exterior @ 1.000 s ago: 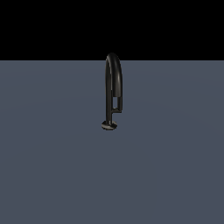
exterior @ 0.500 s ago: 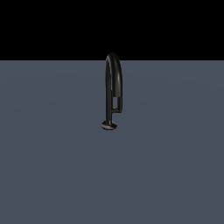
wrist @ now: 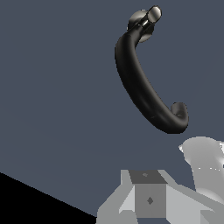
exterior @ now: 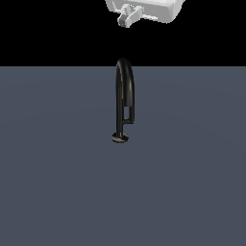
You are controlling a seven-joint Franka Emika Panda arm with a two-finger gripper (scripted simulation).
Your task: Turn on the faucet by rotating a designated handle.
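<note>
Exterior and wrist views of a simulated faucet task. The slim glossy black faucet (exterior: 124, 98) with a tall inverted-U gooseneck spout stands upright on its small round disc base (exterior: 120, 138), near the middle of a flat, matt slate-grey surface (exterior: 57, 182), slightly toward the far edge. The short black handle (exterior: 129, 106) appears as a thin lever on the exterior view's right of the upright stem, close beside it and partly merged with it in silhouette. In the wrist view the spout (wrist: 144, 87) is seen from above as a curved tube, the base at its far end.

The pale grey and white gripper (exterior: 129, 17) hangs high above the faucet, well apart from it, cut off by the upper frame edge. Whether its fingers are apart or together cannot be told from either view.

Risks, as judged: the handle is far slimmer than the spout and sits close to it, so a descent may meet the arch first, or the fingers may close on the spout tube. A glancing push could slip off the glossy lever.

The surface is bare and featureless; beyond its far edge the surroundings are plain black.
</note>
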